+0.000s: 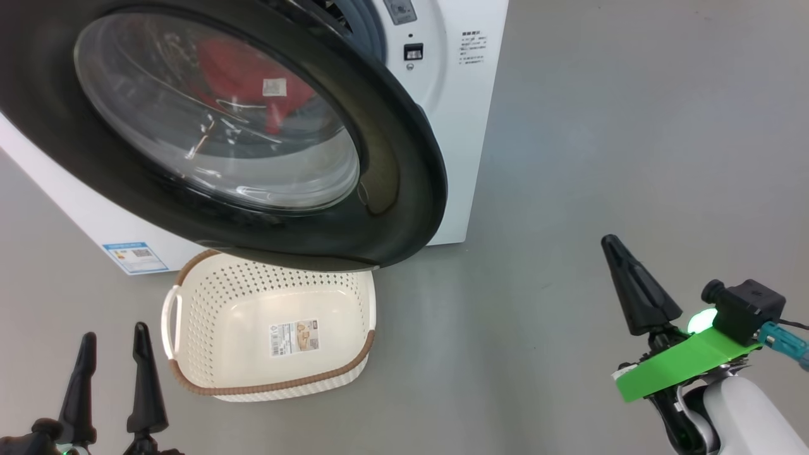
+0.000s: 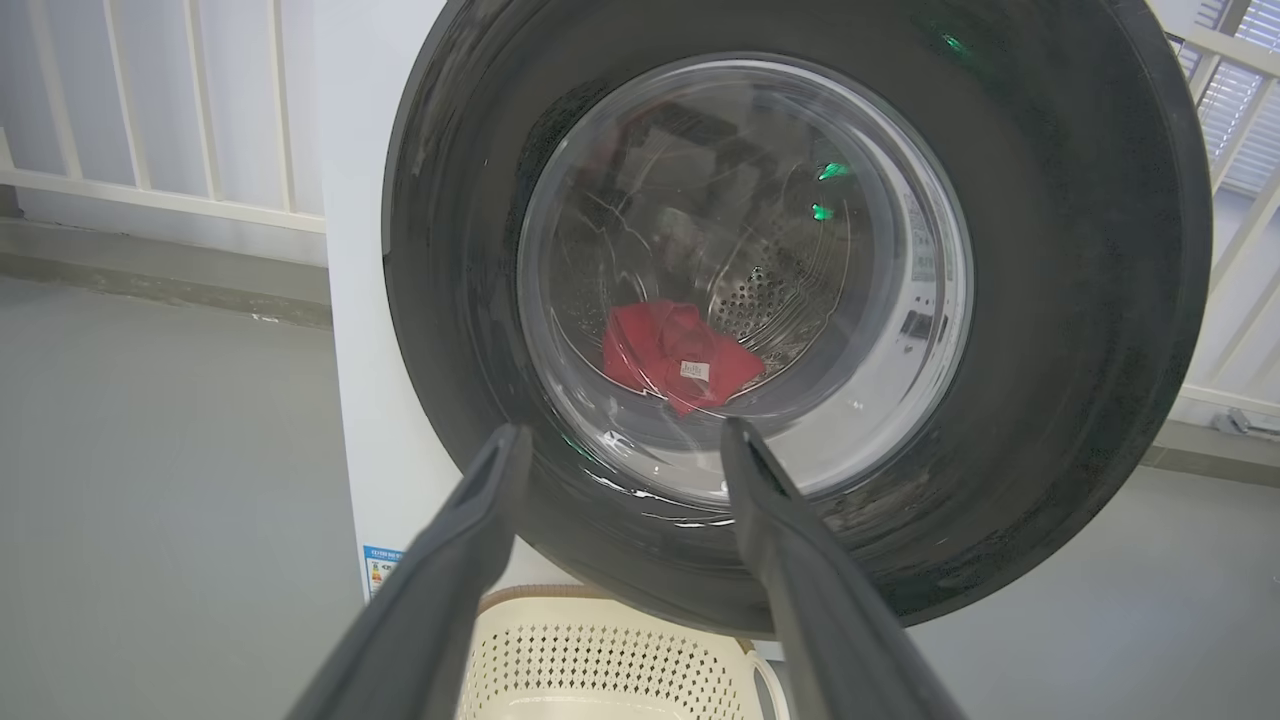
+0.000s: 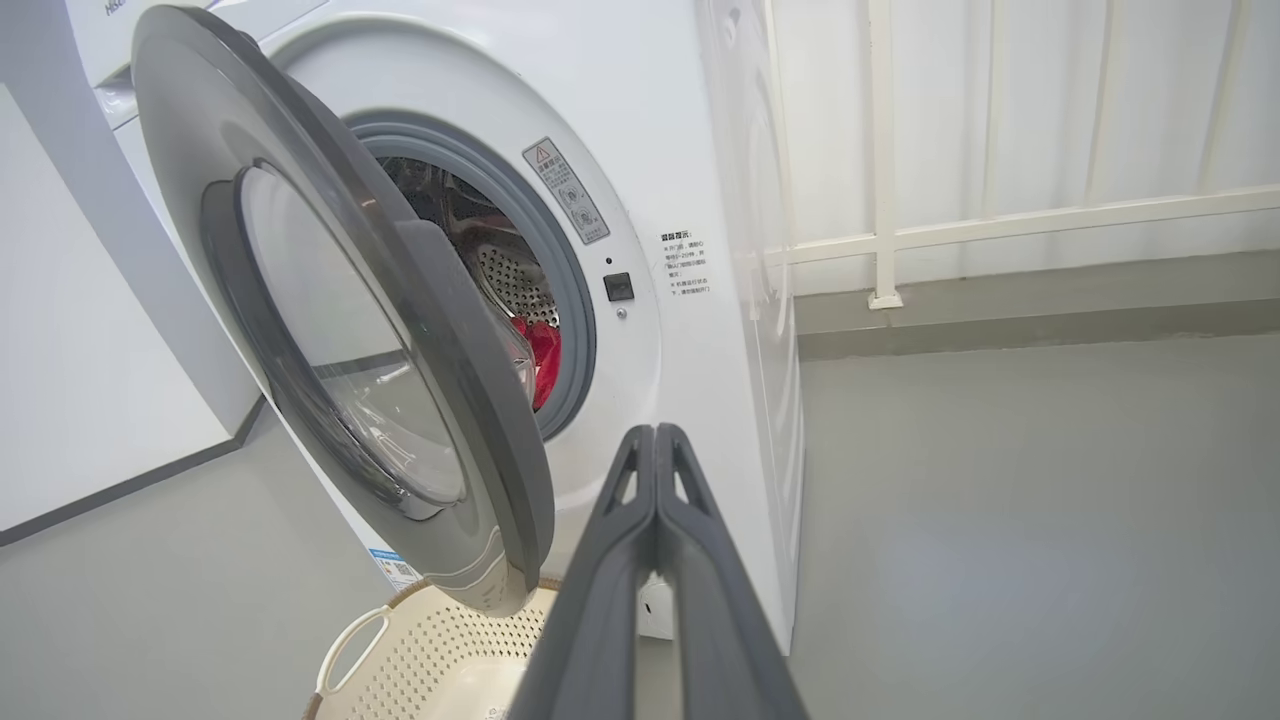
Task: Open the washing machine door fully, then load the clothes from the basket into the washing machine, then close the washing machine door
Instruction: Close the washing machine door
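Door (image 1: 404, 164) part-open, overhanging basket (image 1: 202, 328) on floor (image 1: 600, 126); red clothes (image 2: 665, 355) lie inside washing machine (image 1: 468, 126) drum (image 3: 505, 280); left fingers (image 1: 144, 366) spread apart, right fingers (image 3: 615, 570) pressed together, both holding nothing

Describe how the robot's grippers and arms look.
Both the left gripper and right gripper have two long, tapering dark fingers. The right wrist carries a green plate, a black camera block, a glowing green light and a teal cable plug, on a white forearm.
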